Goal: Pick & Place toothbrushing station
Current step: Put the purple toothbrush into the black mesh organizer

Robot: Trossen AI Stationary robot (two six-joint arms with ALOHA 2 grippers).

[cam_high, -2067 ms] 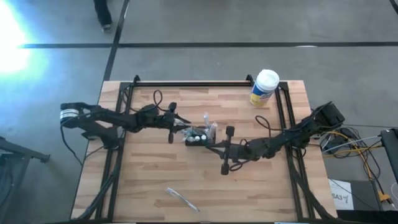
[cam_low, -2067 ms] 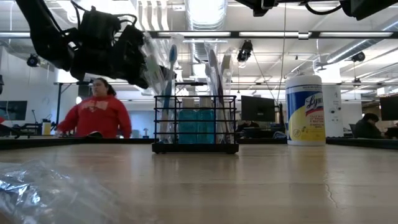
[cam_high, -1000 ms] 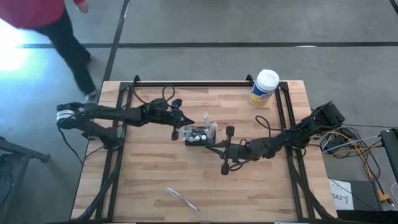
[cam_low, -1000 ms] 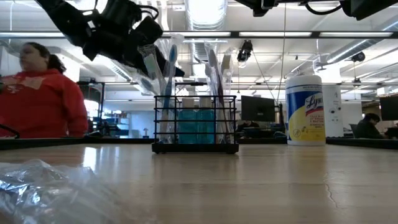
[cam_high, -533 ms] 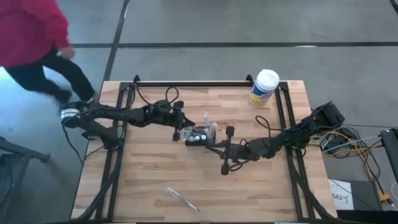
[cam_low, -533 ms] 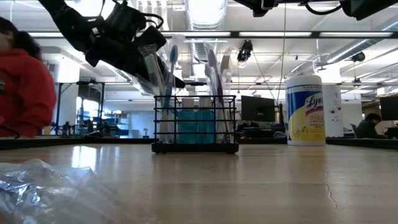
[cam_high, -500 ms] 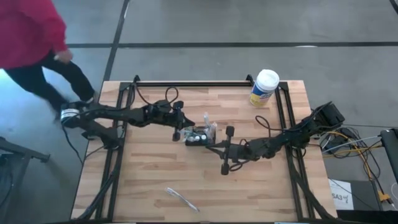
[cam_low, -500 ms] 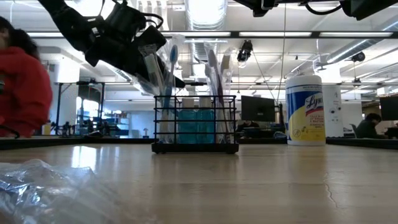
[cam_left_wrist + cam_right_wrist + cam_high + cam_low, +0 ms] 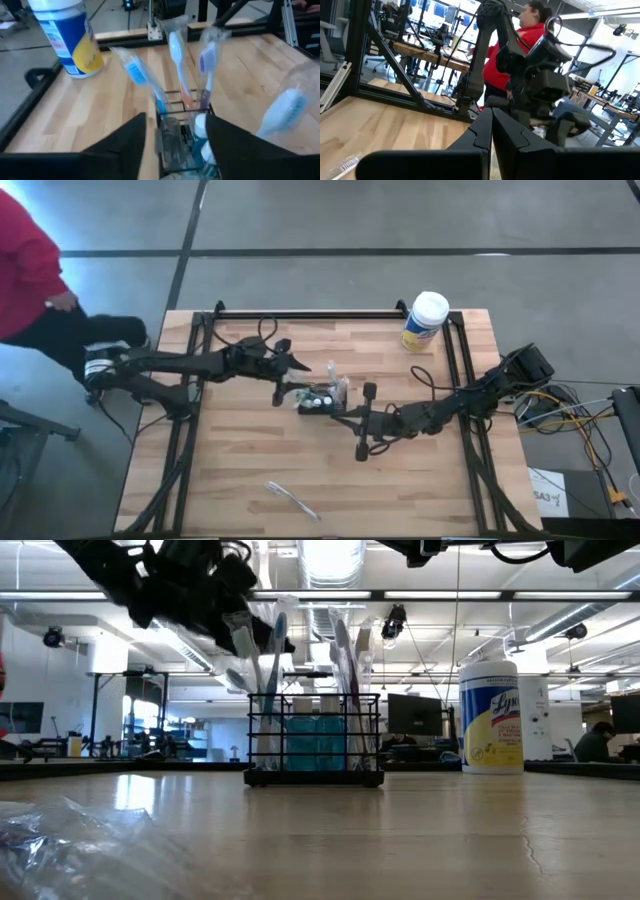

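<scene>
The black mesh organiser (image 9: 320, 398) stands on its base at the middle of the table, holding several plastic-wrapped toothbrushes (image 9: 176, 55) and blue bottles (image 9: 312, 740). My left gripper (image 9: 290, 378) hovers open just left of it and above it. In the left wrist view (image 9: 175, 131) its fingers stand either side of the organiser's near end (image 9: 175, 145) and touch nothing. One wrapped toothbrush (image 9: 286, 109) leans out past one finger. My right gripper (image 9: 338, 413) is shut and empty, raised by the organiser's near right corner; it also shows in the right wrist view (image 9: 491, 119).
A yellow canister with a white lid (image 9: 425, 320) stands at the far right. A toothbrush in a clear wrapper (image 9: 290, 500) lies near the front edge, large in the low view (image 9: 60, 840). Black frame rails (image 9: 310, 313) run along the table's sides. A person in red (image 9: 25, 260) is beyond the left edge.
My left gripper has risen a little above the organiser's left end and tipped, opening beside the leaning wrapped toothbrush. The organiser has stayed put. A person in red has walked past beyond the table's left edge.
</scene>
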